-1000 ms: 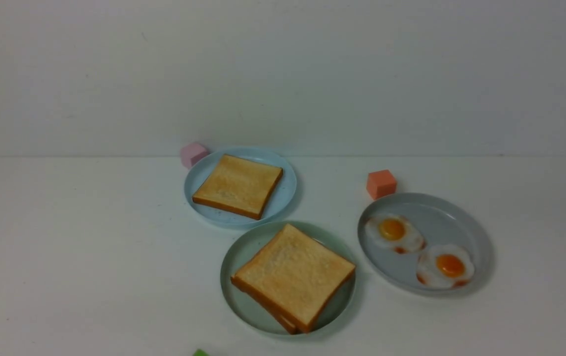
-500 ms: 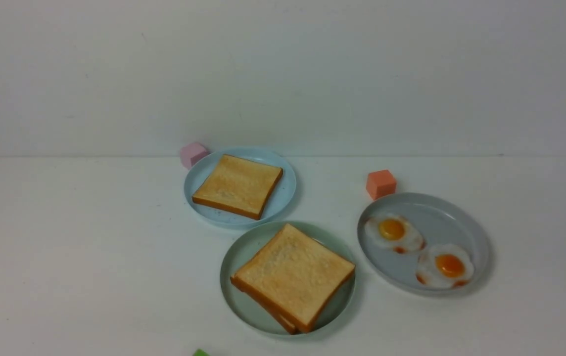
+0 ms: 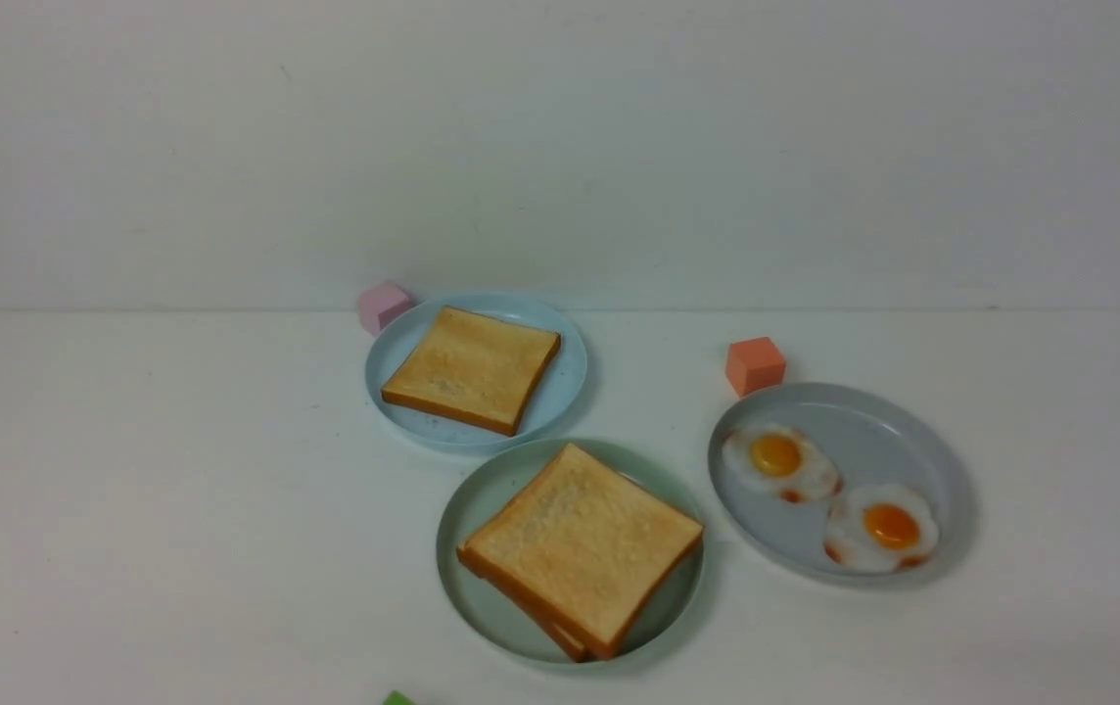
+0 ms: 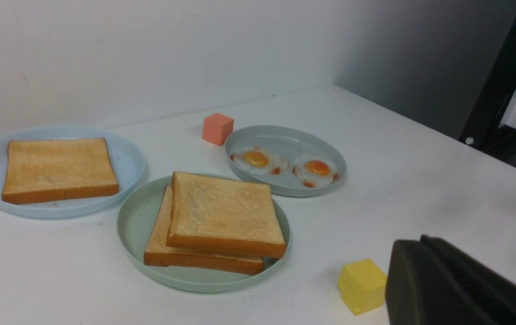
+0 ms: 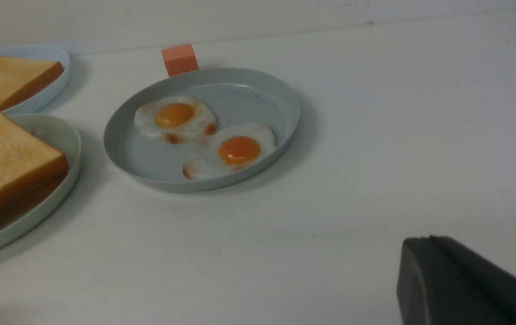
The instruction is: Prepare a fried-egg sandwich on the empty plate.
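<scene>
The pale mint-green plate [image 3: 467,509] sits front centre and holds two golden toast slices [image 3: 580,548] stacked with their edges slightly offset. No egg shows between them in the left wrist view [image 4: 222,214]. Two fried eggs [image 3: 780,458] [image 3: 881,529] lie on the grey-blue plate [image 3: 873,416] to the right. Neither gripper shows in the front view. My left gripper [image 4: 420,240] is shut and empty, well above the table, near side of the plates. My right gripper [image 5: 426,239] is shut and empty, near side of the egg plate.
A single toast slice [image 3: 472,367] lies on the light-blue plate [image 3: 565,392] behind. A pink cube [image 3: 382,305] stands at its back left. An orange cube [image 3: 754,364] stands behind the grey-blue plate. A yellow cube [image 4: 362,285] sits beside my left gripper. A green bit [image 3: 396,698] shows at the front edge.
</scene>
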Action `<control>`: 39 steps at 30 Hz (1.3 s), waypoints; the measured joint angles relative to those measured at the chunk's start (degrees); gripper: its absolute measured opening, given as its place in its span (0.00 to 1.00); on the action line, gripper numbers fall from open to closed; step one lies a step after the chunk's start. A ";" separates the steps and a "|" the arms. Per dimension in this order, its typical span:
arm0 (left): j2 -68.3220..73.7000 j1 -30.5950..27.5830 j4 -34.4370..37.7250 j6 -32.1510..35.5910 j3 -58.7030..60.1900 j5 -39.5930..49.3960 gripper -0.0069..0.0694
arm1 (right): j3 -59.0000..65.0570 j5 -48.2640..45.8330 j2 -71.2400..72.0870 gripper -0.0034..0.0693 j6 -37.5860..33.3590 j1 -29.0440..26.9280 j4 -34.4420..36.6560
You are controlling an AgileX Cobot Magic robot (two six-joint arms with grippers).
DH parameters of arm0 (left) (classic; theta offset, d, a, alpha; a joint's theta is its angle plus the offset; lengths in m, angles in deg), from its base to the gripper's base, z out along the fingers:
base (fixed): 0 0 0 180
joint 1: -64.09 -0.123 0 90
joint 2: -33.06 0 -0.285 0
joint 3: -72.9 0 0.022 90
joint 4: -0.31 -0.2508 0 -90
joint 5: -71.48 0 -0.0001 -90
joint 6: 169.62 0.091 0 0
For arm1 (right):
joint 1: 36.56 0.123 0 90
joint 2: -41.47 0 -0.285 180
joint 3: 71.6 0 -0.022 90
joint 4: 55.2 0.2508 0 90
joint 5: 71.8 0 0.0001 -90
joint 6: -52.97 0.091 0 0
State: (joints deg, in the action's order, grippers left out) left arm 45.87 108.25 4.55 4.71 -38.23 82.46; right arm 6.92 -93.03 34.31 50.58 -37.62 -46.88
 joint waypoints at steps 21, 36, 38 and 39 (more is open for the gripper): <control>0.00 0.00 0.00 0.00 0.00 0.13 0.09 | -0.30 -1.11 0.01 0.04 1.41 0.00 -0.12; -5.07 -28.92 -0.46 -0.73 2.52 -2.08 0.07 | -0.30 -1.23 0.01 0.06 1.41 0.00 -0.12; -5.64 -35.07 -0.41 -1.72 5.75 -0.51 0.07 | -0.30 -1.23 0.01 0.06 1.41 0.00 -0.12; -5.65 -36.95 -0.41 -2.15 7.27 0.06 0.07 | -0.30 -1.28 0.01 0.06 1.41 0.00 -0.12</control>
State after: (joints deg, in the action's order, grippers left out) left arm 40.22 71.31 4.15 2.55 -30.96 82.52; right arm 6.61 -94.31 34.32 51.99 -37.62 -47.00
